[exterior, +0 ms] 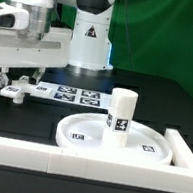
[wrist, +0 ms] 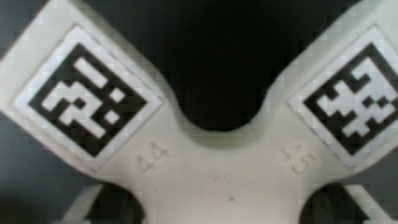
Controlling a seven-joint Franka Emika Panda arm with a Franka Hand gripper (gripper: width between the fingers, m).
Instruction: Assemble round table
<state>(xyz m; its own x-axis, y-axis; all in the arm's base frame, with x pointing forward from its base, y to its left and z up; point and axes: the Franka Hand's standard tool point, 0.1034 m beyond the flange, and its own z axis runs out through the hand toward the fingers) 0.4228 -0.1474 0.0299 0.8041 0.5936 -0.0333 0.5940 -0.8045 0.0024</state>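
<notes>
Table (exterior: 159, 106): black, and carries everything.
Border wall (exterior: 84, 164): long white edge along the near side, turning up the exterior view's right.
Round disc (exterior: 70, 133): lies flat against the wall's corner, rim up.
Marker board (exterior: 70, 93): flat strip of tags between the disc and the arm.
Post (exterior: 120, 113): stands upright at the disc's centre, 1 tag facing the camera.
Cross-shaped piece (exterior: 14, 91) (wrist: 199, 165): flat on the table at the exterior view's left, well apart from the disc; 2 tagged limbs fill the wrist view.
Fingers (exterior: 29, 77): low at the piece, on either side of its hub; they are already pinching it.
Key relation: the piece is between the fingers, and the post is away toward the exterior view's right, so the carry probably runs that way.
</notes>
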